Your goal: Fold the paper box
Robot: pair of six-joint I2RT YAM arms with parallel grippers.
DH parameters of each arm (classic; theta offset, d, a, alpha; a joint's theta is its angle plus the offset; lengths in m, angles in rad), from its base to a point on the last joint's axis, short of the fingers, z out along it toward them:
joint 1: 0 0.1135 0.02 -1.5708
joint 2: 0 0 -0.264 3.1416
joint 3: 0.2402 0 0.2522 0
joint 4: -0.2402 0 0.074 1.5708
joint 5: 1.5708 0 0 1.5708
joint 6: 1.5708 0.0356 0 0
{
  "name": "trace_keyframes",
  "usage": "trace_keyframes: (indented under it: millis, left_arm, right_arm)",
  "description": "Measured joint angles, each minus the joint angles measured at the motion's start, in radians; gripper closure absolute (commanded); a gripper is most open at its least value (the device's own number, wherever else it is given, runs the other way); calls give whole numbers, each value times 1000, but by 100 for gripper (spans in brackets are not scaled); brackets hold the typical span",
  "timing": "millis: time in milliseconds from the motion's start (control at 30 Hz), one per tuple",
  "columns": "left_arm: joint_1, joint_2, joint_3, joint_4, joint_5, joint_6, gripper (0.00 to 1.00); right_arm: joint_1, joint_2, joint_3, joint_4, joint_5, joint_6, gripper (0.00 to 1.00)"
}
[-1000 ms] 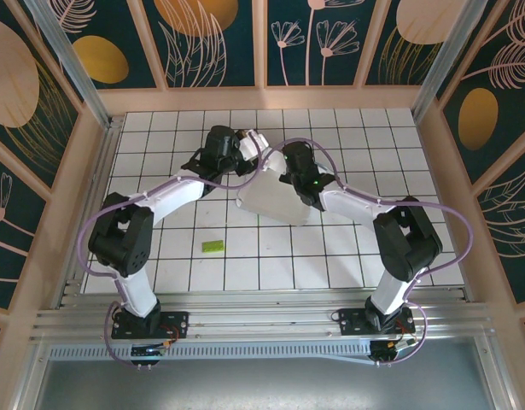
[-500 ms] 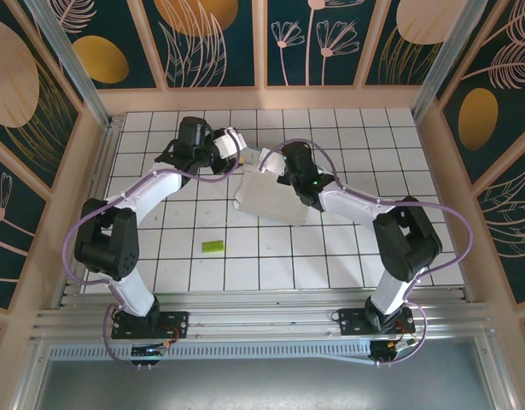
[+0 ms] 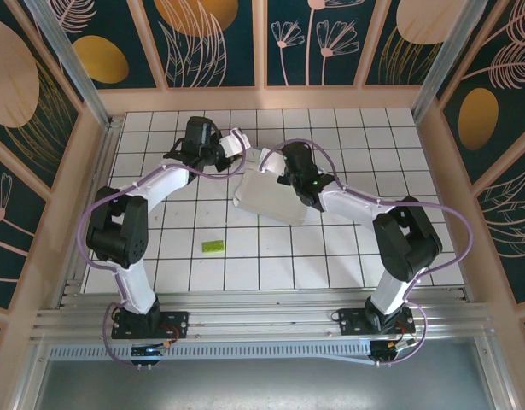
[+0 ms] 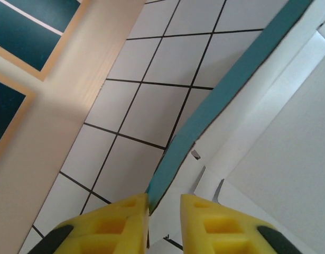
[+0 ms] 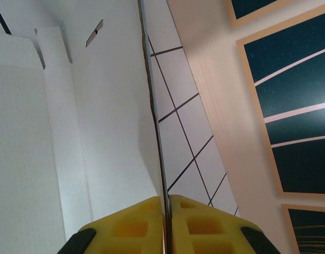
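The paper box [image 3: 271, 203] is a flapped card sheet, whitish face up, tilted off the tiles near the table's middle. My right gripper [image 3: 272, 167] is shut on the sheet's far edge; in the right wrist view the thin card [image 5: 72, 132] runs straight up from between my right gripper's [image 5: 166, 199] pressed yellow fingers. My left gripper [image 3: 238, 149] is at the sheet's far left corner. In the left wrist view a raised light blue flap [image 4: 225, 90] rests against the left finger [image 4: 120, 219], and my left gripper [image 4: 165, 198] stands open with a gap beside it.
A tiny green rectangular piece [image 3: 212, 246] lies on the tiles in front of the left arm. The wooden back wall [image 3: 262, 98] and side walls [image 3: 61, 205] border the tiled table [image 3: 330, 256]. The left arm's elbow is near the left wall.
The left gripper pulled back to the left from the sheet's corner, then edged back toward it. The sheet stayed almost where it was. The right gripper kept its hold.
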Motion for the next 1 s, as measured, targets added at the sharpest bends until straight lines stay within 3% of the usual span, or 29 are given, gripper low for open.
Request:
trace_keyframes:
  millis: [300, 700, 1000]
  left_arm:
    - [-5, 0, -11, 62, 52, -165, 97]
    - [-92, 0, -17, 111, -4, -407, 94]
    - [-96, 6, -19, 119, -34, -439, 84]
  right_arm:
    - [-1, 3, 21, -14, 8, 51, 90]
    - [4, 29, 70, -55, 35, 101, 90]
    - [4, 29, 80, -75, -8, 122, 88]
